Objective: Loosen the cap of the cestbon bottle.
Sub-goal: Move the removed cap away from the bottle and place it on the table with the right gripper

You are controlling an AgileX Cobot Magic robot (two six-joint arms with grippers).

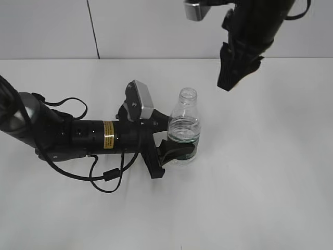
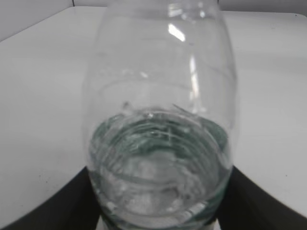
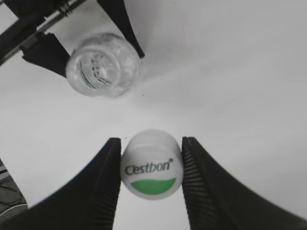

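The clear Cestbon bottle [image 1: 184, 127] stands upright on the white table, its neck open and capless. My left gripper [image 1: 174, 151] is shut on its lower body at the green label; in the left wrist view the bottle [image 2: 160, 134] fills the frame between the dark fingers. My right gripper [image 1: 229, 78] hangs high above the table, right of the bottle. In the right wrist view it [image 3: 151, 170] is shut on the white cap [image 3: 151, 167] with "Cestbon" script and a green patch. The open bottle mouth [image 3: 101, 64] shows below, at upper left.
The left arm [image 1: 78, 135] lies low across the table's left side with a looping black cable [image 1: 106, 177]. A white wall with a dark seam [image 1: 92, 28] stands behind. White table [image 1: 270, 172] extends to the right and front.
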